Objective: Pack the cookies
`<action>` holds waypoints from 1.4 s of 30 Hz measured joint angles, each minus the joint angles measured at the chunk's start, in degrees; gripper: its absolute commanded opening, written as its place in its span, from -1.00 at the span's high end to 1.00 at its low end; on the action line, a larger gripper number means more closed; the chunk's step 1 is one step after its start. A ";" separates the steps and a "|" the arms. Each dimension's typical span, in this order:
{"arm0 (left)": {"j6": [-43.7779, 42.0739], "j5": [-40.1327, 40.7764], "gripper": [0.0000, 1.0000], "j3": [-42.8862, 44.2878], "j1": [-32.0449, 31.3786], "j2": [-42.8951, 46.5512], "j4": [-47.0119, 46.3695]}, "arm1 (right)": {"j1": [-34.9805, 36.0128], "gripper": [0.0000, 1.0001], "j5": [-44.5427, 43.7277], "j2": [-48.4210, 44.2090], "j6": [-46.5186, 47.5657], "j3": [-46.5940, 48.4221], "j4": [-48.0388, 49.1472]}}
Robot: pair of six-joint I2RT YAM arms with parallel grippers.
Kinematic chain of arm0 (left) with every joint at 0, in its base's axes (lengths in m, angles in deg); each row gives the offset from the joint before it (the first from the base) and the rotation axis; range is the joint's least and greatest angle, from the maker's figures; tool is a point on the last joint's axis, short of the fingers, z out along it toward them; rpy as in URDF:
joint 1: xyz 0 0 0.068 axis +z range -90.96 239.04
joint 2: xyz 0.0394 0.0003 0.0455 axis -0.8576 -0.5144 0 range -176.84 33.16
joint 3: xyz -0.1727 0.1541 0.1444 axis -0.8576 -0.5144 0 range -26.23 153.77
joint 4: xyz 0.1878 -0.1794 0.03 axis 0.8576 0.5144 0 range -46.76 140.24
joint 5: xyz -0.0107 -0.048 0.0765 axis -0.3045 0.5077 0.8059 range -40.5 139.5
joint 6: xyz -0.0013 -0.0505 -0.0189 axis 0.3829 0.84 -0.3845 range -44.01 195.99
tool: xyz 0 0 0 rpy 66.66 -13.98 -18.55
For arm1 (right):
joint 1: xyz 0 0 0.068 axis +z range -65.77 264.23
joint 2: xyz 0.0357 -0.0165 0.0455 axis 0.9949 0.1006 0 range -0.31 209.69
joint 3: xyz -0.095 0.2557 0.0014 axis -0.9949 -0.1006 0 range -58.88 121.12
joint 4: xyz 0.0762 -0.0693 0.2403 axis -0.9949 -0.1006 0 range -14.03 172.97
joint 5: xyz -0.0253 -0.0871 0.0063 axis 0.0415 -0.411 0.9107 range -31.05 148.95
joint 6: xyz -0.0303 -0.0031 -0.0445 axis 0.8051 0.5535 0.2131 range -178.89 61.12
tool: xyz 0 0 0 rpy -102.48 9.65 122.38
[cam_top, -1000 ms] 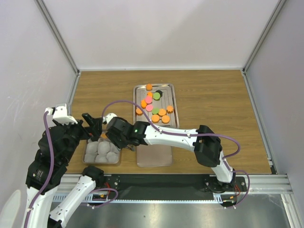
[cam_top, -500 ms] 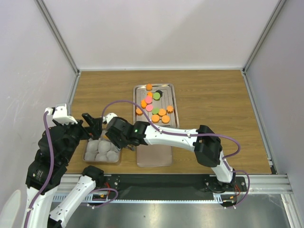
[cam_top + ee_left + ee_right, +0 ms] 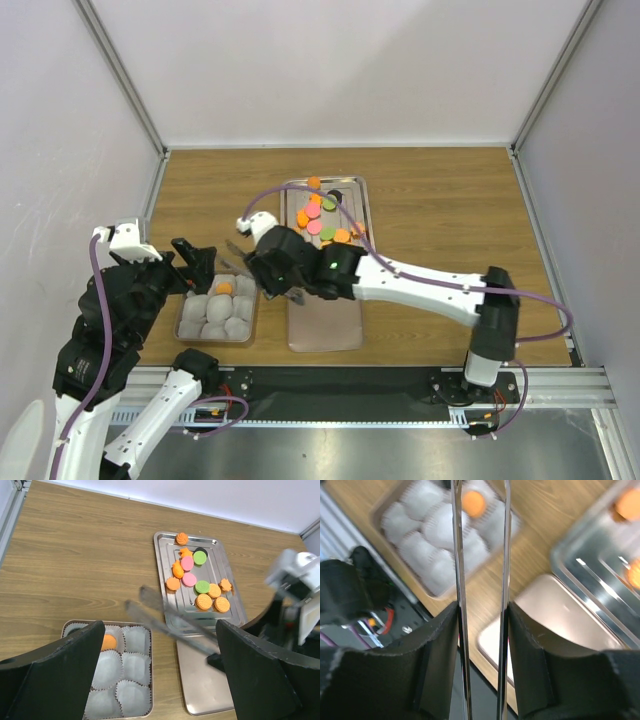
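While your right pincer [image 3: 481,645] is set to a narrow gap, it is clamped on a pair of metal tongs [image 3: 170,622], one finger bearing on each arm. The tongs' two arms stand apart with nothing between them. In the left wrist view their tips hang above the desk [image 3: 75,545], close to the far edge of the small box [image 3: 64,630]. Your left pincer [image 3: 198,264] stands wide apart, holds nothing and touches nothing, and hangs near the box on its left side. One orange cookie [image 3: 108,642] lies in a white paper cup [image 3: 136,640] in the box's far row; the other cups visible hold nothing. The rest of the cookies [image 3: 202,586], orange, pink, green and one black, lie clustered on the steel tray [image 3: 165,550] to the right of the box, at its far half. A pale flat panel [image 3: 325,325] lies against the tray's near end.
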 measured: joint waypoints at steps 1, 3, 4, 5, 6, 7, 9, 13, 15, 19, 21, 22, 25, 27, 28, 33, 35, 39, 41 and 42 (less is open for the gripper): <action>0.00 -0.13 -1.00 0.00 0.00 0.00 -0.02 | -0.76 0.07 -0.26 -1.86 -0.33 -2.01 0.11; 0.00 -0.28 -1.00 0.00 0.00 0.00 -0.09 | -2.82 0.06 -0.66 -5.29 -0.92 -6.40 0.33; 0.02 -0.33 -1.00 -0.02 0.00 0.00 -0.24 | -4.28 0.04 -1.01 -6.99 -1.27 -8.74 0.26; 0.02 -0.44 -0.99 -0.02 0.00 0.00 -0.42 | -5.46 0.03 -1.38 -8.39 -1.60 -10.75 0.35; 0.02 -0.48 -0.99 -0.09 0.00 0.00 -0.57 | -6.88 0.03 -1.95 -10.10 -2.05 -13.33 0.24; 0.02 -0.63 -1.00 -0.20 0.00 0.00 -0.90 | -8.37 0.02 -2.67 -11.67 -2.43 -15.74 -0.15; 0.02 -0.76 -0.99 -0.37 0.00 0.00 -1.36 | -10.73 0.01 -3.91 -14.53 -3.15 -20.02 -0.55; 0.02 -1.29 -1.00 -0.79 0.00 0.00 -1.88 | -14.45 -0.01 -5.75 -21.03 -4.90 -28.72 -1.92; 0.02 -1.73 -0.99 -1.09 0.00 0.00 -2.10 | -15.93 -0.03 -6.19 -23.52 -5.49 -31.93 -2.62; 0.02 -1.97 -1.00 -1.86 0.00 0.00 -2.27 | -18.64 -0.09 -6.69 -26.97 -6.62 -36.94 -3.61; 0.02 -2.16 -0.99 -2.16 0.00 0.00 -2.38 | -19.06 -0.10 -6.88 -27.28 -6.86 -37.75 -4.04; 0.02 -2.21 -1.00 -2.27 0.00 0.00 -2.45 | -19.10 -0.10 -6.88 -27.28 -7.02 -38.01 -4.02; 0.02 -2.29 -1.00 -2.36 0.00 0.00 -2.56 | -19.41 -0.11 -6.84 -27.23 -7.04 -38.38 -3.98; 0.02 -2.29 -0.99 -2.36 0.00 0.00 -2.58 | -19.56 -0.11 -6.82 -27.15 -7.04 -38.38 -3.65; 0.02 -2.29 -1.00 -2.36 0.00 0.00 -2.58 | -19.63 -0.11 -6.84 -27.04 -7.04 -38.38 -3.52; 0.02 -2.29 -1.00 -2.36 -0.02 0.00 -2.58 | -19.98 -0.11 -6.82 -25.38 -7.02 -38.38 -2.84; 0.02 -2.29 -0.99 -2.36 0.00 0.00 -2.60 | -20.09 -0.11 -6.80 -24.50 -7.02 -38.38 -2.64; 0.02 -2.29 -0.99 -2.47 0.00 0.00 -2.60 | -20.39 -0.11 -6.54 -23.08 -6.97 -38.64 -2.08; 0.02 -2.29 -0.99 -2.71 0.00 0.00 -2.67 | -20.61 -0.11 -6.16 -22.56 -6.97 -38.91 -1.44; 0.02 -2.29 -1.00 -2.91 -0.02 0.00 -2.67 | -20.79 -0.11 -5.95 -22.16 -6.97 -39.01 -1.09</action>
